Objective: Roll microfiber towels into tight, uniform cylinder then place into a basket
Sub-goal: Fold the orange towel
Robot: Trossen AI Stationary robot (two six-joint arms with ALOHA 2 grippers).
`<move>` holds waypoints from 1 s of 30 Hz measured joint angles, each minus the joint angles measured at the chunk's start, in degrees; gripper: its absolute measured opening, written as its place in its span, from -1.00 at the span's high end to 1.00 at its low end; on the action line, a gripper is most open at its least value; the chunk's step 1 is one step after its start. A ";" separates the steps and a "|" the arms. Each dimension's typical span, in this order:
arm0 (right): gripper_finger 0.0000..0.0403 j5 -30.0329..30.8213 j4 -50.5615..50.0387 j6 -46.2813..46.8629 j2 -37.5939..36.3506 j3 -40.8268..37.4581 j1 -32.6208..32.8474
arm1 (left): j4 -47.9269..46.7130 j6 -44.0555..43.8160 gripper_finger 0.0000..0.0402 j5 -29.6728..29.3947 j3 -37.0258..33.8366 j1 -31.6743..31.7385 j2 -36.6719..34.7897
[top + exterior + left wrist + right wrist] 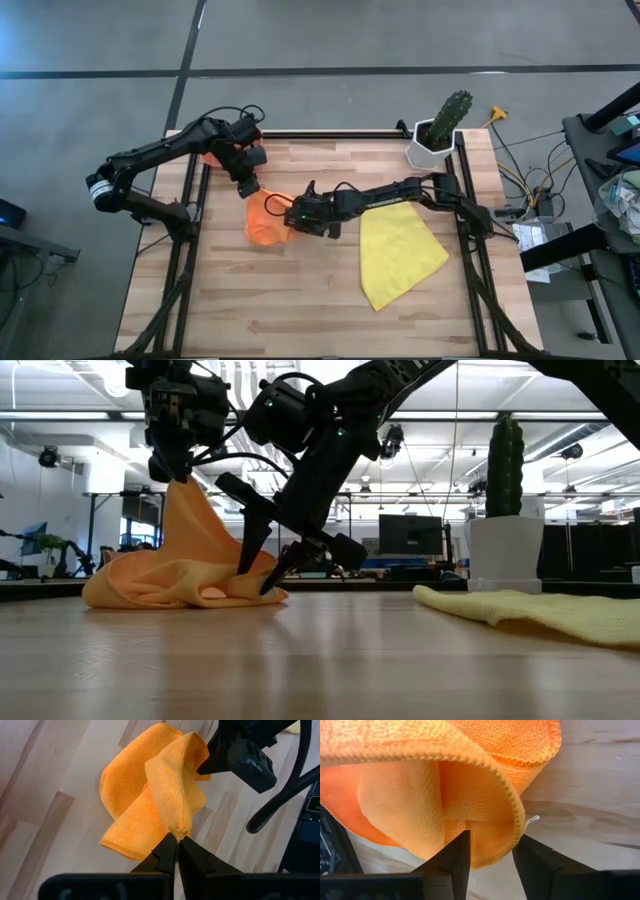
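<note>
The orange towel (265, 222) lies bunched on the table (300, 310), one corner lifted by the left pincer (177, 839), clamped on it. The right pincer (491, 851) straddles a fold, fingers apart. Nearby lies the yellow towel (398, 252); a cactus pot (434, 145) stands at the far corner.

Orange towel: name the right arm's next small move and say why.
Probably finish closing the right gripper on the fold. Its jaws straddle a hem of the orange towel low by the table, not yet pinched, while the left gripper, shut on a corner, holds the cloth lifted.
</note>
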 joint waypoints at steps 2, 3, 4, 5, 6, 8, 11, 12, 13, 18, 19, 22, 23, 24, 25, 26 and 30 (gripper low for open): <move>0.34 0.00 -0.02 0.07 0.00 -0.10 0.01 | -0.01 -0.04 1.00 -0.01 0.00 0.00 0.00; 0.34 -0.02 0.02 0.29 0.00 -0.10 0.03 | 0.02 -0.06 1.00 -0.02 0.00 0.00 0.00; 0.34 -0.02 0.07 0.41 0.00 -0.10 0.05 | -0.01 -0.06 1.00 -0.02 0.00 0.00 0.00; 0.34 -0.06 0.20 0.46 0.00 -0.10 0.05 | 0.02 -0.06 1.00 -0.04 0.00 0.00 0.00; 0.33 -0.21 0.42 0.50 0.00 -0.12 0.10 | 0.02 -0.06 1.00 -0.04 0.02 0.00 0.00; 0.29 -0.92 1.66 0.93 0.24 -0.15 0.19 | 0.06 -0.06 1.00 -0.04 0.02 0.00 0.00; 0.22 -1.53 2.75 1.29 0.77 -0.16 0.27 | 0.08 -0.06 1.00 -0.07 -0.02 0.00 0.00; 0.20 -1.38 2.53 1.28 0.84 -0.23 0.28 | 0.08 -0.06 1.00 -0.07 -0.02 0.00 0.00; 0.19 -0.98 2.42 1.27 0.85 -0.37 0.30 | 0.06 -0.06 1.00 -0.07 -0.02 0.00 0.00; 0.21 0.26 2.50 1.20 0.85 -0.41 0.30 | -0.03 -0.06 1.00 -0.07 -0.04 0.00 0.00; 0.23 0.28 2.47 1.18 0.85 -0.41 0.30 | -0.03 -0.04 1.00 -0.07 -0.04 0.00 0.00; 0.30 0.42 2.51 0.84 0.85 -0.41 0.32 | -0.05 -0.03 1.00 -0.07 -0.04 0.00 0.00; 0.33 0.42 2.51 0.70 0.85 -0.41 0.32 | -0.07 0.01 1.00 -0.07 -0.04 0.00 0.00; 0.36 0.41 2.49 0.60 0.85 -0.41 0.33 | -0.07 0.03 1.00 -0.07 -0.04 0.00 0.00; 0.39 0.36 2.49 0.31 0.85 -0.41 0.34 | -0.07 0.05 1.00 -0.09 -0.04 0.00 0.00; 0.42 0.10 2.49 0.15 0.85 -0.41 0.34 | -0.07 0.05 1.00 -0.08 -0.04 0.00 0.00; 0.53 -0.93 2.49 -1.41 0.85 -0.41 0.43 | -0.07 0.03 1.00 -0.08 -0.04 0.00 0.00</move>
